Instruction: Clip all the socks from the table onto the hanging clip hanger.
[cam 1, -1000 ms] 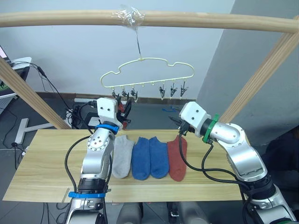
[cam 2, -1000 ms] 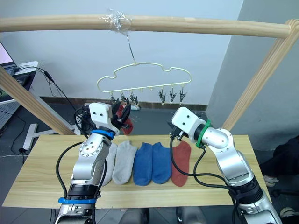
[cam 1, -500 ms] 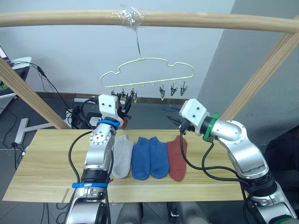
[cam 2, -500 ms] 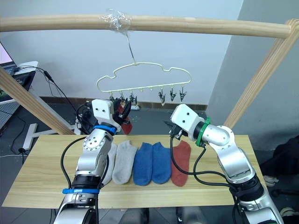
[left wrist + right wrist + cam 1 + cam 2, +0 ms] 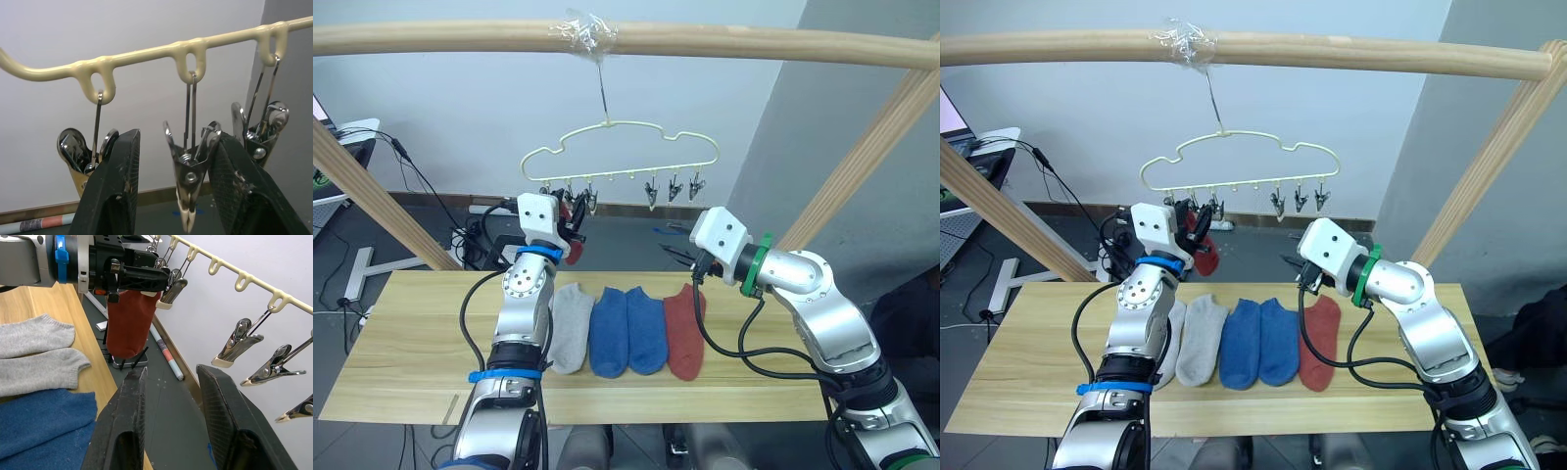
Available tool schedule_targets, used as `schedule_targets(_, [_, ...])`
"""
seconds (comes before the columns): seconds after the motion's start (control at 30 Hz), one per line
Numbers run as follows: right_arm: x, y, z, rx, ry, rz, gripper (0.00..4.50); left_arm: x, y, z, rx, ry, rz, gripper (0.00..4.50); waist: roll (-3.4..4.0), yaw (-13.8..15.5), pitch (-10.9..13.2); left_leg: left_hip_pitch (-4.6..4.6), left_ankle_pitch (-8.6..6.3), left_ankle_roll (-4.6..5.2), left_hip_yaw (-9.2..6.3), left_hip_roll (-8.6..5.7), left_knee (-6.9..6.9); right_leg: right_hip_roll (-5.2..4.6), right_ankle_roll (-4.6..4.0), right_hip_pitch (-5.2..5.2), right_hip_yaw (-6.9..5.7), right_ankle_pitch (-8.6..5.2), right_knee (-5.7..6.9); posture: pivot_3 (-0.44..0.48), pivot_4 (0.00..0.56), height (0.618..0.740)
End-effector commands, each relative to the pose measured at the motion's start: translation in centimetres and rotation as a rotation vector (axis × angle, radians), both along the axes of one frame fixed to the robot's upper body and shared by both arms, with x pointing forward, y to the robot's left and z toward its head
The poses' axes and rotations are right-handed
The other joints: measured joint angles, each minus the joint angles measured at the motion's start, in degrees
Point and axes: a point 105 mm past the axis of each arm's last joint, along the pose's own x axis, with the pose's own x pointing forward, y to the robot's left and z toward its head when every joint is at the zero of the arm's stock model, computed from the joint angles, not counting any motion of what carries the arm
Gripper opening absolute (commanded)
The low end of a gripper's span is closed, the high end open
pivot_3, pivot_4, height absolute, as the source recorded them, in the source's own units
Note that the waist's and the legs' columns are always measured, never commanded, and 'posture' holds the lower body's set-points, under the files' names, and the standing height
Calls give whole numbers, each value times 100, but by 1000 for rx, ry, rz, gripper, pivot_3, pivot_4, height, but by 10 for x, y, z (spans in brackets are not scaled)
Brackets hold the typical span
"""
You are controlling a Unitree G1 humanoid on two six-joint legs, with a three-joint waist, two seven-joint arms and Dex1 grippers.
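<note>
Your hanger (image 5: 622,157) hangs by its hook from a taped spot on the wooden pole (image 5: 705,41) above the table (image 5: 401,343), with cables and a floor stand (image 5: 357,274) behind the far left corner. Your left gripper (image 5: 171,186) is raised to the hanger's left end; its fingers (image 5: 115,191) are spread, and a metal clip (image 5: 190,181) hangs between them. From the right wrist view it carries a red sock (image 5: 128,320) dangling below it, though you cannot tell exactly how the sock is held. Your right gripper (image 5: 171,416) hovers over the table's far edge, fingers spread and empty, with three more clips (image 5: 239,345) just beyond it. Compared with a second ago, the left gripper has moved slightly at about the same height, and the hanger hangs much as before. On the table lie five socks in a row near the middle: two grey (image 5: 1200,338), two blue (image 5: 1258,338) and one red (image 5: 1320,338), soft knit fabric on grained pale planks. The hanger is thin pale-yellow wire with a wavy outline.
</note>
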Motion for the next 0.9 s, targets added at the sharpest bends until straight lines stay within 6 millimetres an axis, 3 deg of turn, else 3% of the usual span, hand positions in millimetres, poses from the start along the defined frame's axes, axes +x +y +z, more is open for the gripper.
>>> schedule_targets(0.03, [-6,1,16,20,-68,21,1677,-1,-5,21,-10,-75,-15,2020,0,0,0,0,0,0,0,0,0,0,0,0,0,0,0,-51,212,701])
schedule_targets(0.57, [-6,1,14,14,-67,22,1677,-2,-10,35,-1,-108,-1,2020,0,0,0,0,0,0,0,0,0,0,0,0,-1,0,1,-49,211,701])
schedule_targets(0.8, [-9,2,10,7,-48,29,1677,-2,-13,39,17,-116,7,456,0,0,0,0,0,0,0,0,0,0,0,0,0,0,1,-50,211,701])
schedule_targets(0.9, [-4,-2,2,16,-13,-20,2278,-3,-11,39,3,-108,15,2,0,0,0,0,0,0,-1,0,0,0,0,0,0,0,1,-50,211,701])
